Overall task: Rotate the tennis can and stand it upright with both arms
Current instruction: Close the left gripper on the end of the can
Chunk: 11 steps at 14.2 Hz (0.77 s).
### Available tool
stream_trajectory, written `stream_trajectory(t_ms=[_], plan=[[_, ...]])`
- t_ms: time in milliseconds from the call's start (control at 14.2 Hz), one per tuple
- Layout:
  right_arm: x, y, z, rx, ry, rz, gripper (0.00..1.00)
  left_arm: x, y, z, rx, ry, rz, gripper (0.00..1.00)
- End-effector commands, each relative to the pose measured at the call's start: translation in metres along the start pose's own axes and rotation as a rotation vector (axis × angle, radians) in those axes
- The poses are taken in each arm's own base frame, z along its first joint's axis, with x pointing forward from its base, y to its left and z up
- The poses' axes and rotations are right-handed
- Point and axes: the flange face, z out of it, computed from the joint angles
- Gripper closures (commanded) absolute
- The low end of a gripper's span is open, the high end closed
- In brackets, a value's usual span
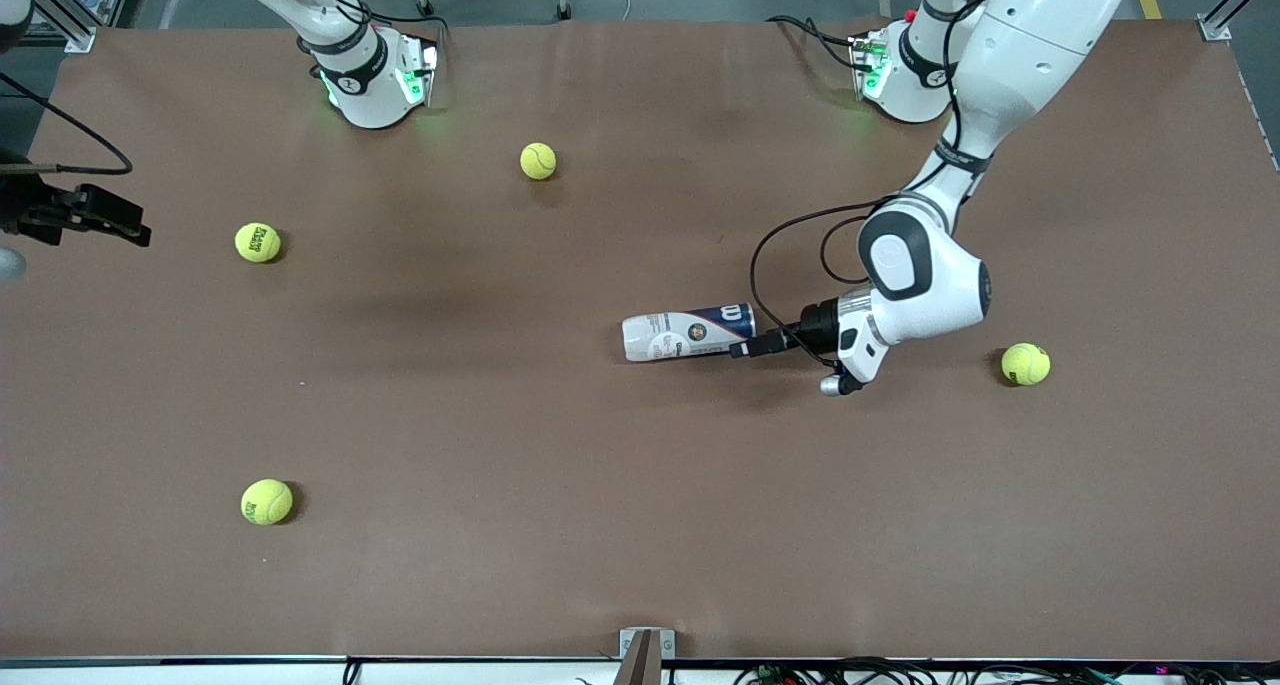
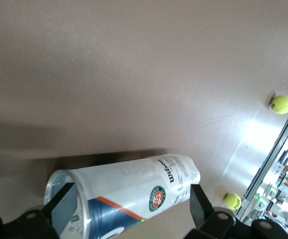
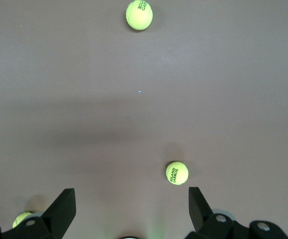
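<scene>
The tennis can (image 1: 688, 334) lies on its side near the middle of the brown table (image 1: 560, 435), with its navy end toward the left arm's end. My left gripper (image 1: 748, 347) is low at that navy end. In the left wrist view the can (image 2: 134, 189) lies slanted between the open fingers (image 2: 199, 204) of the left gripper (image 2: 131, 195), with a gap showing at one finger. My right gripper (image 1: 125, 230) hangs over the table's edge at the right arm's end. In the right wrist view it (image 3: 131, 209) is open and empty, high above the table.
Several yellow tennis balls lie loose. One (image 1: 1026, 364) is beside the left arm's wrist. One (image 1: 538, 161) is near the robots' bases. Two (image 1: 258, 242) (image 1: 267, 502) lie toward the right arm's end. A metal bracket (image 1: 645, 650) sits at the table's front edge.
</scene>
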Motion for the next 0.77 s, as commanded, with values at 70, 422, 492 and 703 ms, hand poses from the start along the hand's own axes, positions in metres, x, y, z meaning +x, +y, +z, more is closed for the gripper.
stream_trajectory(t_ms=[70, 422, 492, 703], plan=[[-0.030, -0.001, -0.012, 0.023, 0.031, -0.007, 0.00, -0.014, -0.006, 0.014, -0.005, 0.022, 0.006, 0.00], [-0.041, 0.000, -0.026, 0.025, 0.057, -0.008, 0.00, -0.024, -0.012, 0.023, 0.024, 0.030, 0.024, 0.04], [-0.043, 0.000, -0.028, 0.025, 0.059, -0.007, 0.00, -0.024, -0.013, 0.023, 0.015, 0.034, 0.009, 0.19], [-0.049, 0.001, -0.030, 0.026, 0.060, -0.007, 0.00, -0.023, -0.006, 0.018, -0.017, 0.049, -0.018, 0.57]])
